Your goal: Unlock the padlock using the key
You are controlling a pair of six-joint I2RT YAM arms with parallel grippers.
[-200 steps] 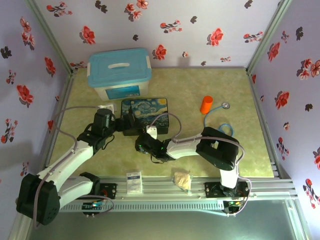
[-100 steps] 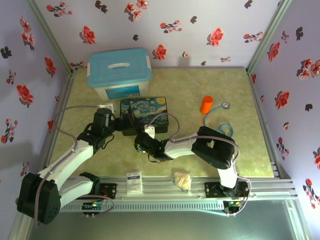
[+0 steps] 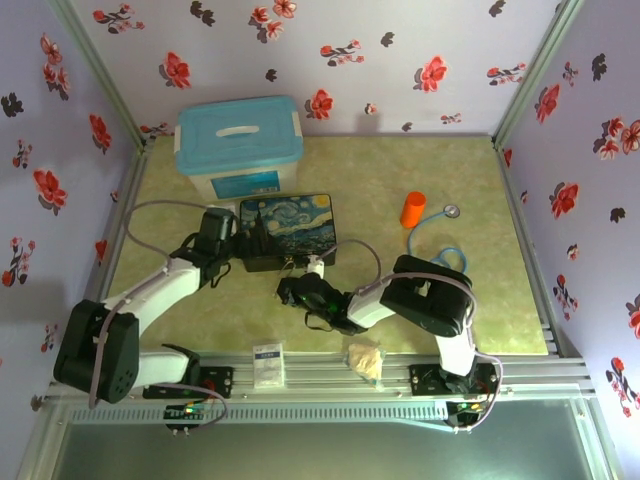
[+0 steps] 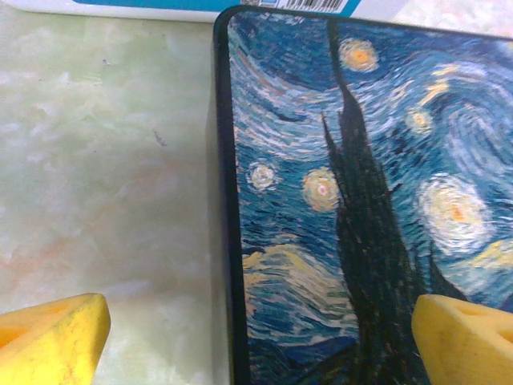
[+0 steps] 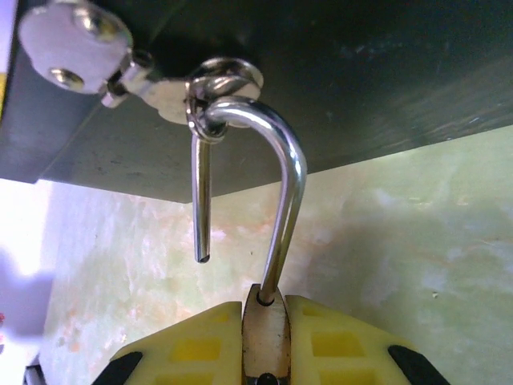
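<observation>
left claw (image 4: 256, 341) shifted toward box (image 4: 361, 200), gaping; right claw (image 5: 266, 345) clamps padlock (image 5: 267, 321), shackle (image 5: 290, 168) pointing up at hasp (image 5: 172, 92).

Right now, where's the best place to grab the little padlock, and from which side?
Grip the padlock by its brass body's flat sides, from the end away from the box. Its thin, round shackle is hooked in the hasp; the right gripper holds it so.

No readable text anywhere. Blue label (image 3: 247, 184) on the front of the lidded bin (image 3: 238, 133): print too small to read. Left wrist view catches barcode-like lines (image 4: 313, 5) at that label's edge, no digits legible. White card (image 3: 267, 364) at the table's near rail: dark print, blurred. Painted box (image 3: 290, 225): picture only.
</observation>
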